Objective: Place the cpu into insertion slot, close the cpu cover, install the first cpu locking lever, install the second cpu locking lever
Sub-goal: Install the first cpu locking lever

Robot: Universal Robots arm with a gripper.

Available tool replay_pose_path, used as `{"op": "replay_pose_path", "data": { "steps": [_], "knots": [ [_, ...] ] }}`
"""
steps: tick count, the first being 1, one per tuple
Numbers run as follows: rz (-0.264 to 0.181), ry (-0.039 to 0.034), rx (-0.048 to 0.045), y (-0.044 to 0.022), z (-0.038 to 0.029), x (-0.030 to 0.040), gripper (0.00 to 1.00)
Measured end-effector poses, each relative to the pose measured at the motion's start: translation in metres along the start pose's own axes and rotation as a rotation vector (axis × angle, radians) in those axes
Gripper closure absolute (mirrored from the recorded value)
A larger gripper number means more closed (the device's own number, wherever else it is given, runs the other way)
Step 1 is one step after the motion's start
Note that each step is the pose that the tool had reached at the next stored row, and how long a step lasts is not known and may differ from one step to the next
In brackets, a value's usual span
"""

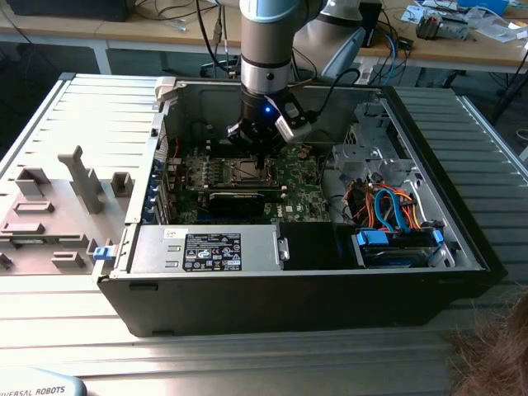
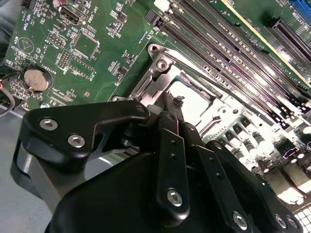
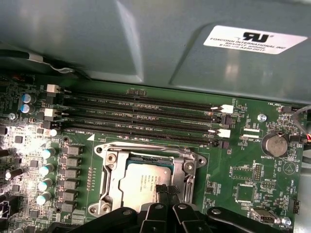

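**Cpu sits in the socket, claw closed over it**

From the exterior view I see the open computer case [image 1: 462, 247] filling mid-frame, my gripper [image 1: 262, 158] low over the motherboard [image 3: 243, 170]. In the first wrist view the cpu cover [image 3: 109, 172] frames the cpu [image 3: 143, 187] at lower centre; my fingertips [image 3: 165, 190] are pressed together, touching its edge. I judge slow, straight-down pressure best, avoiding sideways drag.

The open computer case [image 1: 313, 272] lies on the bench [image 1: 247, 363]. The arm [image 1: 268, 49] reaches down into the case, and the gripper [image 1: 262, 165] hangs just above the motherboard [image 1: 293, 177] inside. Nearer the case's front wall sit the grey power supply [image 1: 206, 247] and blue cables [image 1: 388, 210].
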State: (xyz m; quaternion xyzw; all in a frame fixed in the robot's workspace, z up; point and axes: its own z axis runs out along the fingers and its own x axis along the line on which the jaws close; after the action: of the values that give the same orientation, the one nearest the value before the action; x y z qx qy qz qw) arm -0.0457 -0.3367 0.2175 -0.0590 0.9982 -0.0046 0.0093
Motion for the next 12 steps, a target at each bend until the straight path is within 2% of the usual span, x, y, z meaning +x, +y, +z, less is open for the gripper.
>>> {"op": "replay_pose_path", "data": {
  "steps": [12],
  "knots": [
    [0.0, 0.0001, 0.0001, -0.0001, -0.0046, -0.0001, 0.89]
  ]
}}
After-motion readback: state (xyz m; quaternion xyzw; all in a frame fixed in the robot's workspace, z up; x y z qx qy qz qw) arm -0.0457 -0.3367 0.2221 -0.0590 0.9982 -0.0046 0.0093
